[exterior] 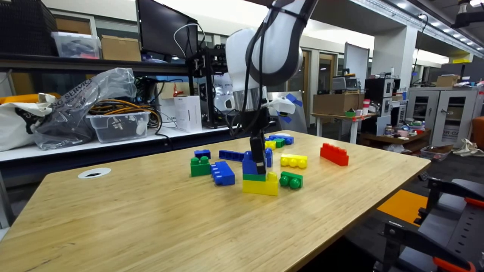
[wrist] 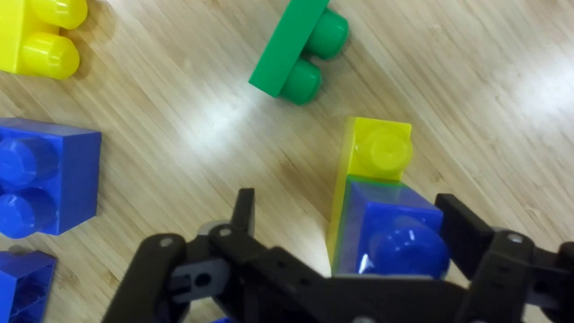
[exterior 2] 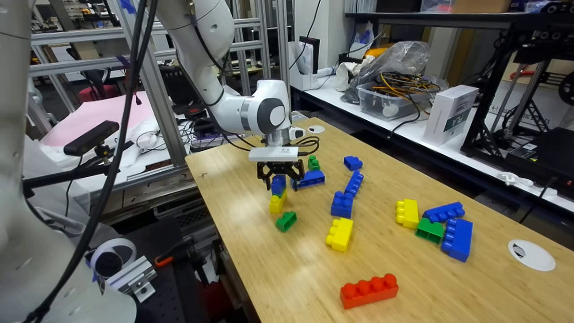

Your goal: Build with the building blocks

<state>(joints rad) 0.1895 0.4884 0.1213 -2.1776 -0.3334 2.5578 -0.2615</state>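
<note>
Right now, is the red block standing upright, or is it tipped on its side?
Upright: in both exterior views, the red block sits with its row of studs pointing up.

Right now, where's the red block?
In an exterior view, the red block sits studs-up at the bottom, right of centre, on the wooden table; its nearest neighbour is a yellow block, up and slightly left of it.

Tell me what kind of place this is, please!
It's probably a robotics lab or workshop. There's a robot arm over the wooden table, what looks like a 3D printer, and cables heaped on a clear plastic bin.
</note>
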